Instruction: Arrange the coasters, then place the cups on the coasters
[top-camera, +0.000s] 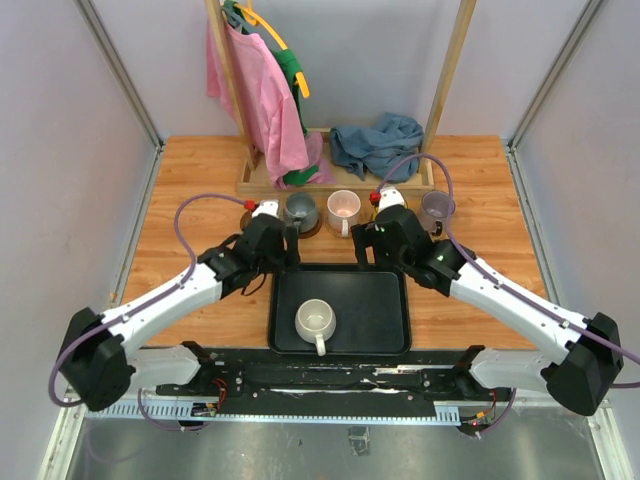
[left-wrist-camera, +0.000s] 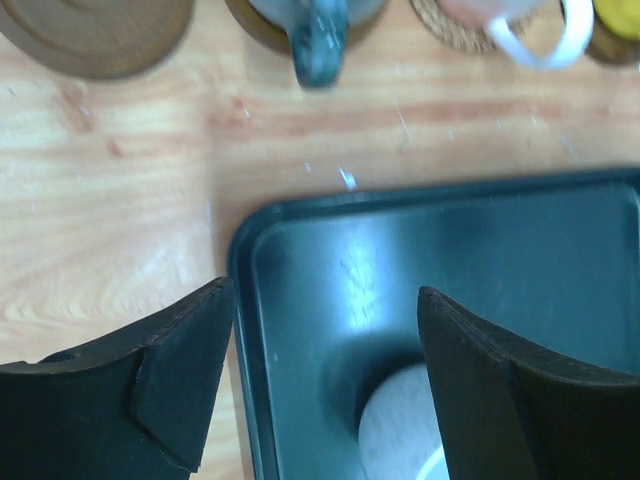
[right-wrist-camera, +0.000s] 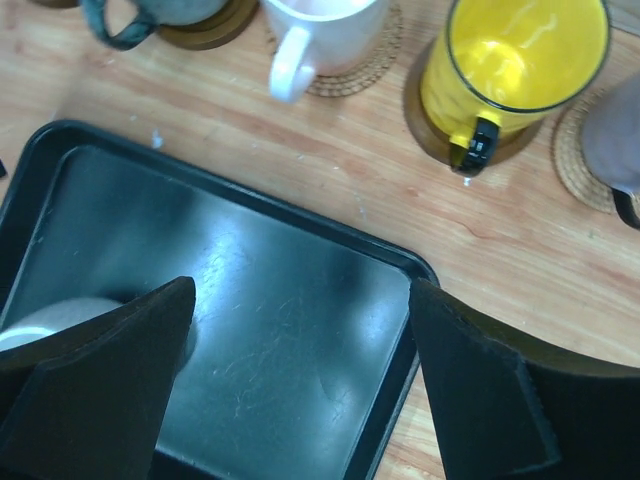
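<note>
white mug (top-camera: 315, 321) (upright) in black tray (top-camera: 378, 298)

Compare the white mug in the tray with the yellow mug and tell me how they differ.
Colour: the white mug is cream-white, the yellow mug a bright, glossy yellow. Place: the white mug stands in the black tray with no coaster under it, while the yellow mug sits on a dark brown coaster on the wooden table beyond the tray. Both stand upright and look empty.
</note>
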